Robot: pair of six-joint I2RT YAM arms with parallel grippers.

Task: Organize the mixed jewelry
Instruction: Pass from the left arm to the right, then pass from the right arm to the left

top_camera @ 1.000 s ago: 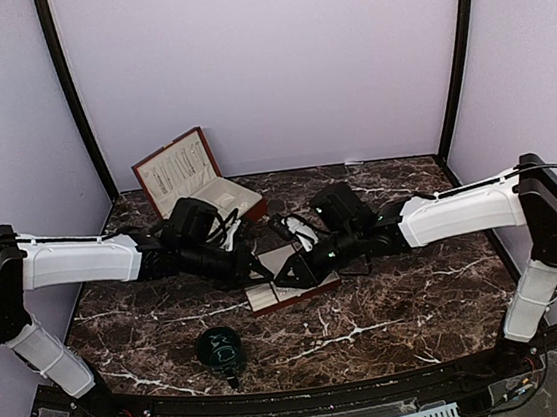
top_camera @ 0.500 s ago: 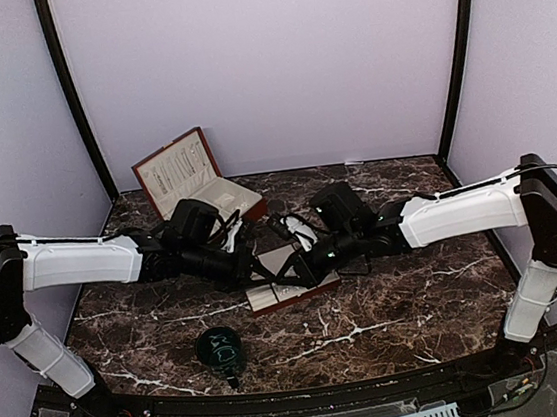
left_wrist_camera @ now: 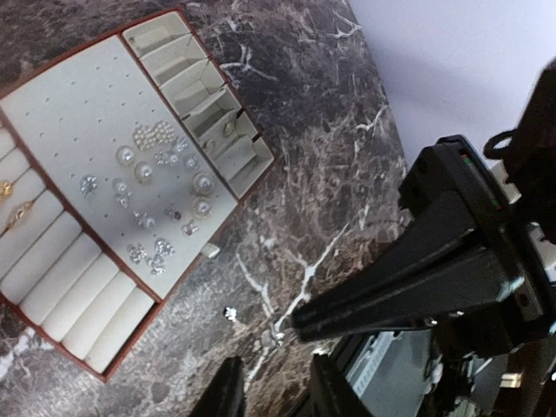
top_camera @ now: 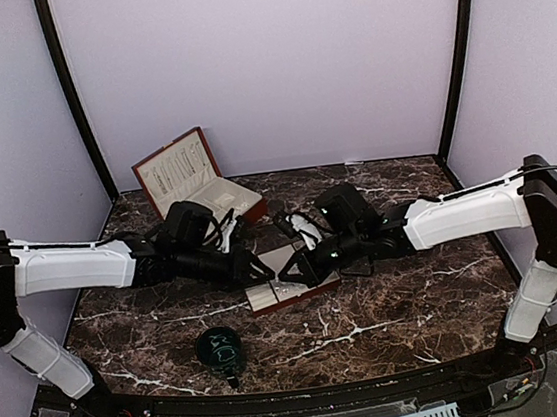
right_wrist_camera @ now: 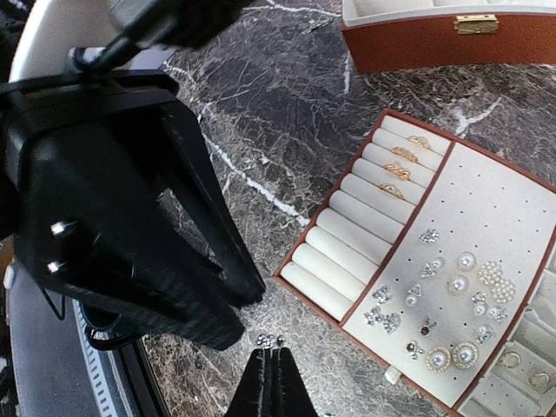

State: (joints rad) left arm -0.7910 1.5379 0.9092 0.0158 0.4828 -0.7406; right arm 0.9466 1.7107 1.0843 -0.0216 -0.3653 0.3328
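Observation:
The mixed jewelry lies on a cream padded tray: pearl and sparkly earrings on the pad, gold rings in the roll slots. One small sparkly earring is up in the air beside the tray. My right gripper is shut, with that earring held at its tips. My left gripper hovers close by, slightly open and empty. Both grippers meet at the tray's near-left corner, the left gripper facing the right gripper.
An open brown jewelry box stands at the back left; its side shows in the right wrist view. A dark green cup sits near the front edge. Small side compartments line the tray.
My right gripper has closed from slightly open to shut. The left gripper's fingers have parted a little. Both arms stay near the tray's corner.

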